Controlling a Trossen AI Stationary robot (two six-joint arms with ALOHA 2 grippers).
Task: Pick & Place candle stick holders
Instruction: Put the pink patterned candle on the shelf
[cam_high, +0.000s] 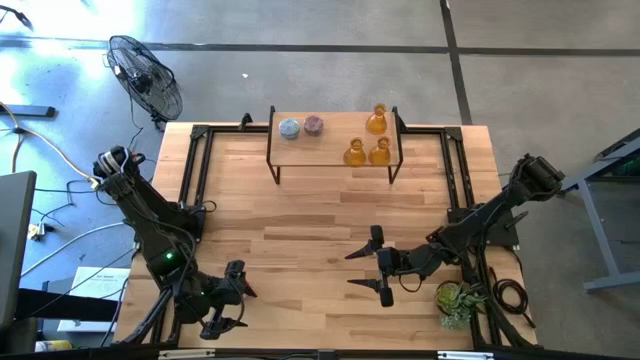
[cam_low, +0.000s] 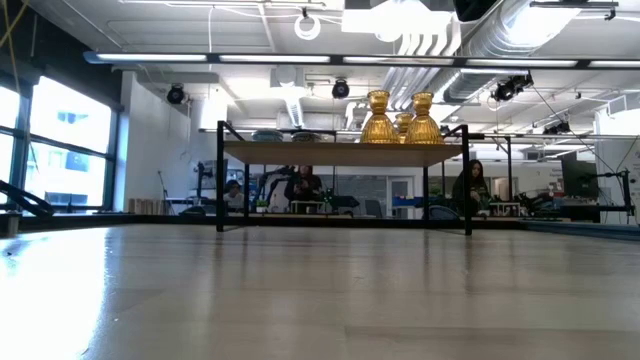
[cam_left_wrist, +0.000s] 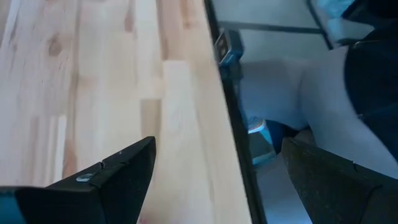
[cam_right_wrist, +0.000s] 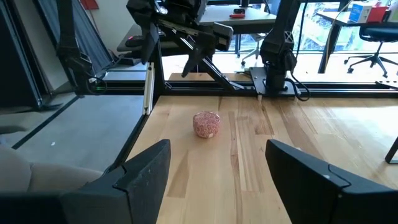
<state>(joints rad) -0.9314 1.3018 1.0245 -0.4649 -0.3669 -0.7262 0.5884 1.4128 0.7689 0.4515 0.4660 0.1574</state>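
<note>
My overhead camera looked straight down on the whole table (cam_high: 330, 230) and both arms. The low one sat at tabletop level, facing across to the raised shelf (cam_low: 340, 152), which the overhead also caught (cam_high: 335, 150). My left wrist camera pointed close along the table's edge (cam_left_wrist: 214, 112). The right wrist camera faced across the boards toward the left arm (cam_right_wrist: 180, 25).

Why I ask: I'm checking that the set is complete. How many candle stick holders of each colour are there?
Amber holders: 3, all on the shelf
Pink holders: 2, one on the shelf, one on the table
Pale blue holder: 1, on the shelf
Total: 6
</note>
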